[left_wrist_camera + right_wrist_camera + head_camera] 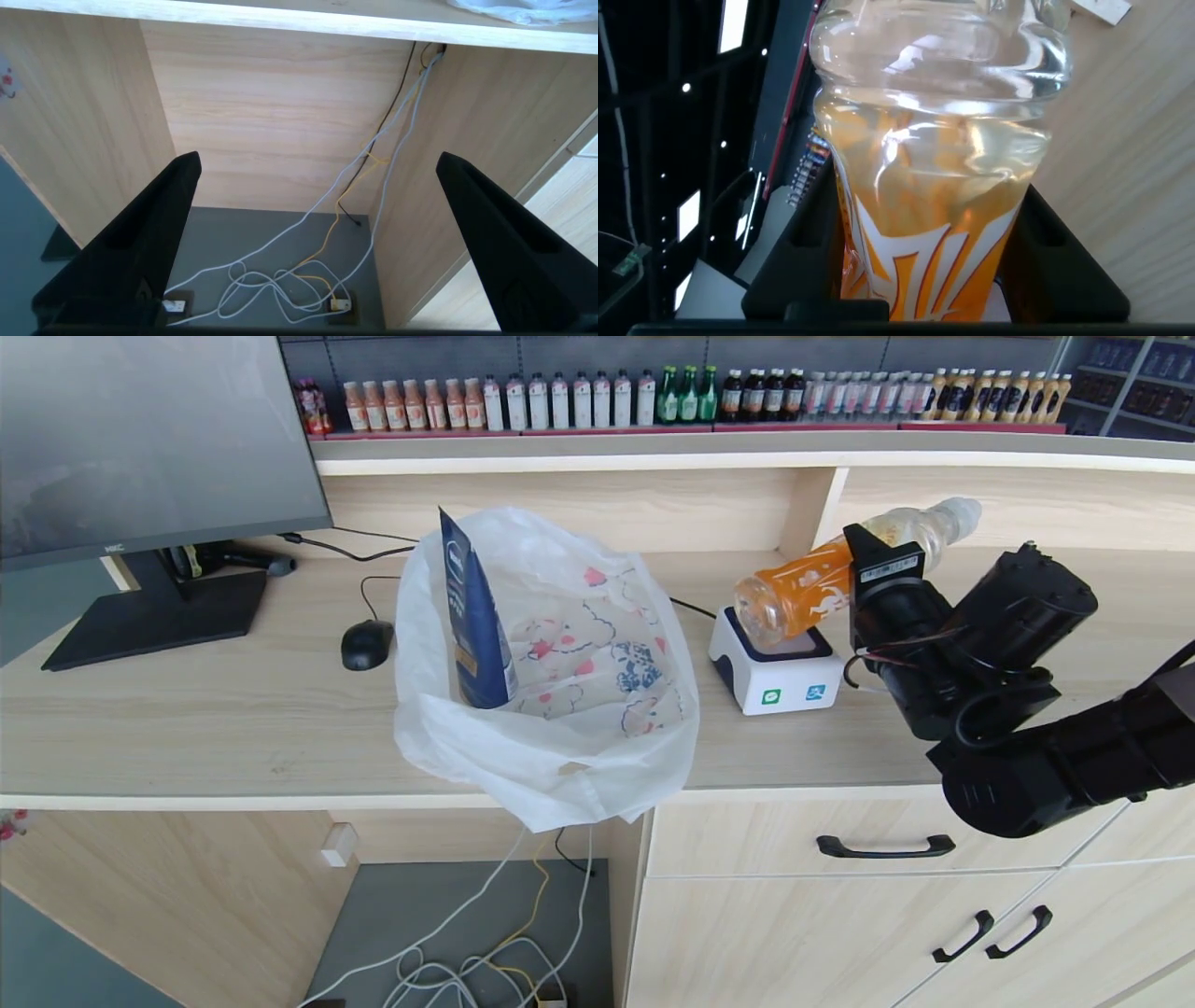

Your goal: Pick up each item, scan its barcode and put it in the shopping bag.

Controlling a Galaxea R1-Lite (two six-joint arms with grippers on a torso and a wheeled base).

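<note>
Right now the right fingers (pixel 1060 271) are clenched around the clear plastic bottle with the orange label (pixel 808 586). They hold it on its side, with its base end just above the white box-shaped barcode scanner (pixel 775 677), which sits below and to the left of the fingers on the pale wooden tabletop (pixel 187 719). The step in hand looks like the scan.

To do it well, the bottle probably wants rolling in the grip until its printed code faces down into the scanner window. It should stay close over the window without touching, and the clasp should stay firm, since a smooth round bottle can slip. I cannot tell from here whether the code faces down.

The thin white plastic shopping bag (pixel 560 775) stands open to the left of the right fingers, beyond the scanner, so the carry across should be short.

The left fingers (pixel 140 243) hang spread and empty below the tabletop edge.

By count there is one bottle in hand, one dark blue upright pouch (pixel 476 616) already in the bag, one scanner and one bag.
</note>
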